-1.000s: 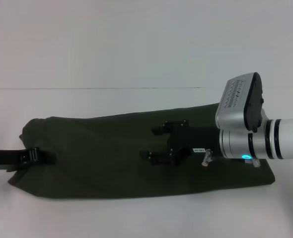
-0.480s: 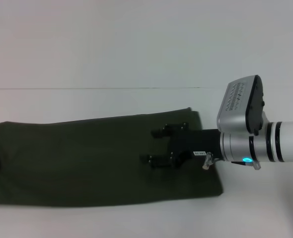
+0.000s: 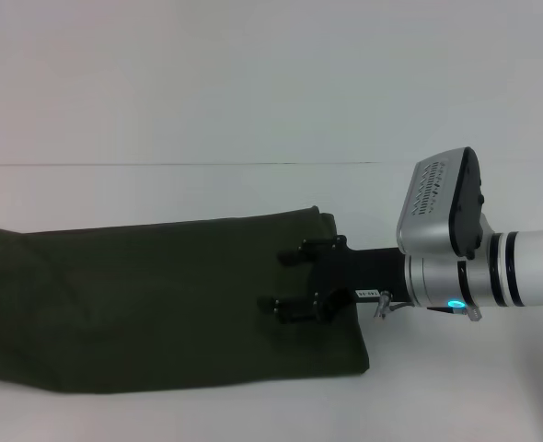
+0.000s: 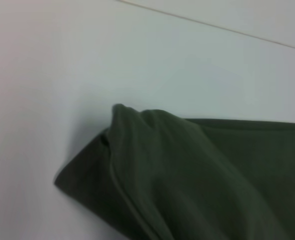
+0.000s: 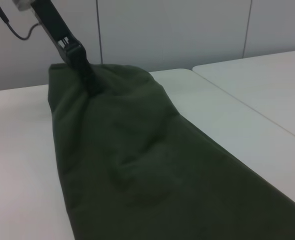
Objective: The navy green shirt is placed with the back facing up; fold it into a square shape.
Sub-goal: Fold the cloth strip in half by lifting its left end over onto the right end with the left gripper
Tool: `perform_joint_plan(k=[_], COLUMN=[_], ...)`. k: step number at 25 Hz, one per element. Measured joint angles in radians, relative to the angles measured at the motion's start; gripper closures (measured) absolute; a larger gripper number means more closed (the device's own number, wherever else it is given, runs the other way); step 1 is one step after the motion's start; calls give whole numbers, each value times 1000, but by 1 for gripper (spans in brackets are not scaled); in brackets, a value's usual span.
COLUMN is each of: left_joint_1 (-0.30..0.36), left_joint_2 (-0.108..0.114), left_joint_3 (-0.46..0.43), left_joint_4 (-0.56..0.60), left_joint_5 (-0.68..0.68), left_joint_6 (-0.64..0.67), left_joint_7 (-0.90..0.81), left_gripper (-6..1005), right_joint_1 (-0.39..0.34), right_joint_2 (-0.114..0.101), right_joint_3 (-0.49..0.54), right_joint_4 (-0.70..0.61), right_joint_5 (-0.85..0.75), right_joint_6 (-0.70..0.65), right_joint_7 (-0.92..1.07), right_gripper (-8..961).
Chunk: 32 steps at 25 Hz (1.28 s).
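Head view: the navy green shirt (image 3: pixel 161 304) lies as a long folded band across the white table (image 3: pixel 253 101), filling the lower left and centre of the frame and running off the left edge. Its right end stops a little right of centre, with a squared lower corner near the bottom edge.

The right gripper (image 3: pixel 285 279) enters from the right edge at mid-height, on a white and silver arm with a lit blue-green indicator. Its two black fingers (image 3: pixel 313 247) point toward frame left and lie over the shirt's right end. The fingers stand apart, spread open, with green cloth showing between them. Whether the tips press on the fabric or hang just above it cannot be told.

Right wrist view: the shirt (image 5: pixel 147 165) runs from the lower right up to the upper left of the frame as one dark band with soft creases. At its far end, upper left, the left gripper (image 5: pixel 90 82) comes down into the cloth on a black link with a cable behind it. The fabric bunches up around the tip. The fingers themselves reach down into the fold, closed on the cloth.

Left wrist view: a bunched, folded end of the shirt (image 4: pixel 187 175) fills the lower right of the frame, with a raised peak at centre and bare table (image 4: pixel 62 60) around it. No fingers visible in this view.
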Motion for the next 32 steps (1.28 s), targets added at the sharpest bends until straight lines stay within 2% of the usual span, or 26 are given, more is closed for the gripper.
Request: perform_joint_plan(k=[3, 10, 13, 16, 17, 18, 20, 25, 28, 32], left_joint_1=[-16, -84, -121, -150, -160, -164, -175, -171, -154, -133], left_joint_2=[-2, -40, -75, -125, -152, -165, -207, -279, -304, -322], left_joint_3=[-1, -3, -2, 4, 6, 9, 9, 6, 3, 7], left_joint_4=[29, 98, 94, 90, 84, 80, 52, -55, -126, -177], left_joint_5=[-14, -174, -234, -251, -252, -252, -253, -287, -377, -485], left_joint_6=[79, 281, 306, 306, 297, 292, 245, 73, -17, -71], left_joint_7=[-35, -117, -149, -160, -162, -163, -160, -119, -61, 4], left_gripper=[865, 866, 865, 865, 865, 866, 866, 866, 867, 867], right_joint_1=[-4, -32, -44, -54, -57, -59, -62, -65, -73, -77], right_joint_2=[0, -4, -5, -6, -6, -6, -6, -6, -6, -7], right_joint_3=[0, 7, 8, 9, 9, 9, 9, 9, 10, 11], right_joint_4=[0, -8, -13, -13, -13, -13, -14, -12, -12, -13], right_joint_5=[0, 0, 0, 0, 0, 0, 0, 0, 5, 11], right_joint_6=[5, 36, 40, 44, 47, 49, 52, 56, 59, 62], right_joint_7=[-4, -9, -10, -10, -10, -10, -11, -11, -11, -11], right_gripper=[155, 155, 155, 155, 155, 156, 156, 156, 156, 156])
